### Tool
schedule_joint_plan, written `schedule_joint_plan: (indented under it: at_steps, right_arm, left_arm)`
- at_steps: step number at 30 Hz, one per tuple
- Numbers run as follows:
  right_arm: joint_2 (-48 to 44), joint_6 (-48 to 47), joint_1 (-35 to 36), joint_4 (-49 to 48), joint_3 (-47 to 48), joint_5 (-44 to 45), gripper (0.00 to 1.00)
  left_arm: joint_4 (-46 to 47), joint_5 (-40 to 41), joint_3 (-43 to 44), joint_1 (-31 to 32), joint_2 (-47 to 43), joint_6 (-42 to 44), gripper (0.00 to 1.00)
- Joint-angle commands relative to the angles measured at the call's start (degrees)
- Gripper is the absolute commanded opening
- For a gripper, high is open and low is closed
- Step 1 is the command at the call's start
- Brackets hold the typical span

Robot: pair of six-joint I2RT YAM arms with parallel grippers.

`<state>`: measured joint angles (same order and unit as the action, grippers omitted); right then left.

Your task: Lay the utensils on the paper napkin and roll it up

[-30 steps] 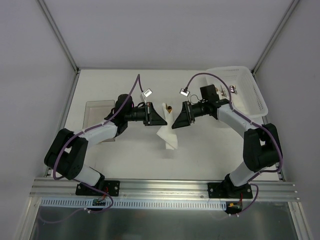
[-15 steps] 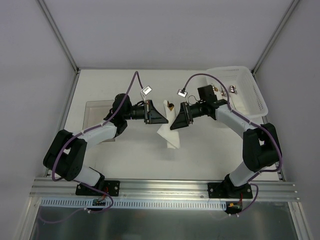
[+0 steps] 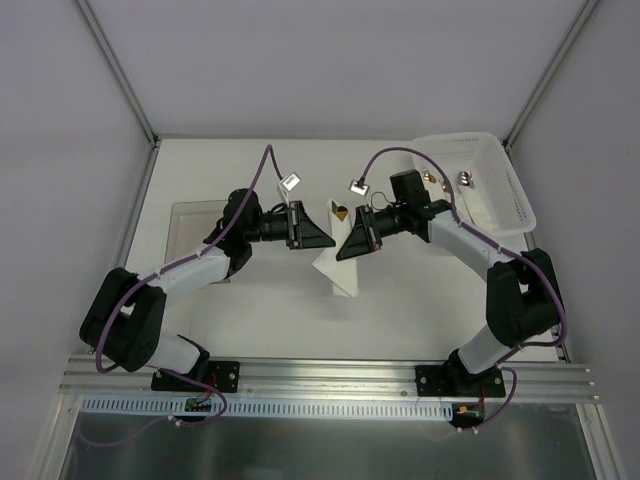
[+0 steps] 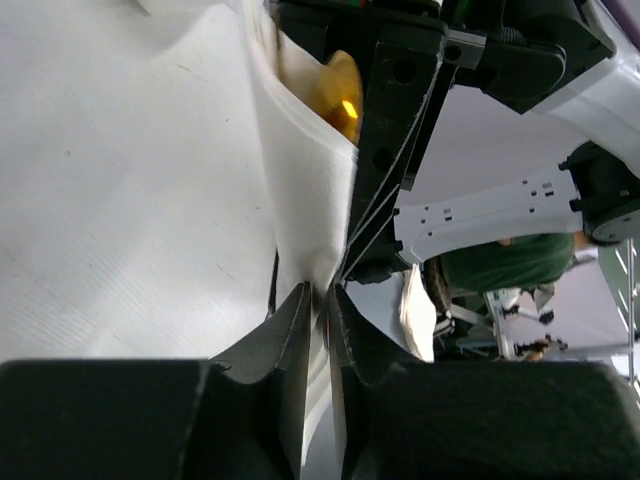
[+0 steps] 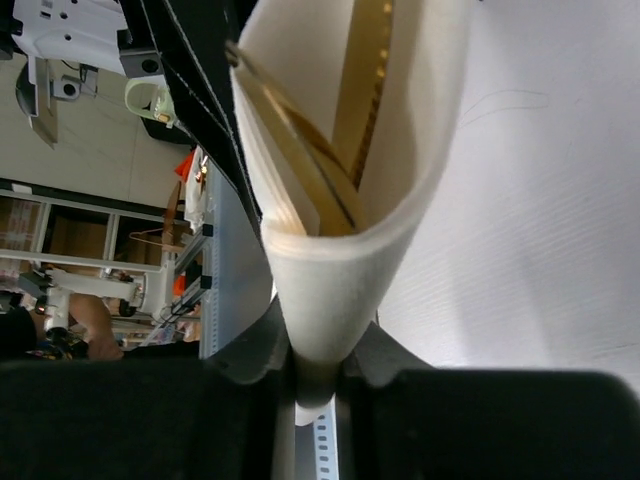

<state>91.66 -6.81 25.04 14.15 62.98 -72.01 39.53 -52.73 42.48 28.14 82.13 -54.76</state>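
The white paper napkin [image 3: 336, 268] hangs folded between my two grippers at the table's middle. Gold utensils [image 3: 340, 212] poke out of its top end. In the right wrist view the napkin [image 5: 330, 290] forms a U-shaped fold with gold utensils [image 5: 362, 90] inside, and my right gripper [image 5: 318, 352] is shut on the bottom of that fold. My left gripper [image 4: 320, 296] has its jaws slightly parted, with the napkin's edge [image 4: 300, 170] running between them. A gold utensil head [image 4: 340, 92] shows above. In the top view the left gripper [image 3: 327, 240] faces the right gripper [image 3: 344, 248].
A white basket [image 3: 455, 140] stands at the back right with small items [image 3: 465, 180] in it. A clear shallow tray [image 3: 195, 225] lies at the left under the left arm. The right arm's black gripper body [image 4: 400, 120] fills the space right behind the napkin.
My right gripper has moved left and closed on the napkin's fold. The left gripper's jaws have loosened from a tight pinch. The roll now stands steeper, with the gold head higher.
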Motion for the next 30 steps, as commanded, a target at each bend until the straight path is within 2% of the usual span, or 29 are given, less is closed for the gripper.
schedule_joint_plan:
  at_steps: [1,3,4,6,9,14,19,30]
  right_arm:
    - [-4.03,2.93,0.01,-2.9,0.39,1.77,0.0]
    - [-4.55,4.6,0.01,-4.48,-0.57,3.53,0.0]
    - [-5.08,6.7,0.1,-5.09,-0.93,5.63,0.0]
    - [-5.43,10.66,0.01,-7.55,-2.16,8.54,0.0]
    - [-6.14,16.11,0.1,-9.75,-3.39,15.12,0.0]
    - [-7.1,21.22,0.01,-10.72,-4.09,23.13,0.0]
    - [-8.33,25.35,0.71,-10.81,-3.75,27.0,0.0]
    - [-9.22,28.25,2.82,-12.57,-3.65,25.87,0.0]
  left_arm:
    - [-9.54,7.62,0.59,-0.19,-7.23,7.29,0.14]
    - [-14.1,15.09,0.85,-0.72,-12.06,10.98,0.23]
    - [-18.83,17.37,1.63,-0.81,-15.12,12.3,0.33]
    - [-23.33,23.53,2.69,-0.81,-17.87,15.55,0.43]
    - [-30.2,27.32,4.8,-0.89,-21.56,17.93,0.49]
    - [-35.31,25.4,6.22,0.77,-21.31,19.25,0.46]
    - [-36.01,29.08,5.86,5.6,-19.99,21.1,0.41]
    - [-36.1,30.76,8.67,9.04,-13.66,23.21,0.34]
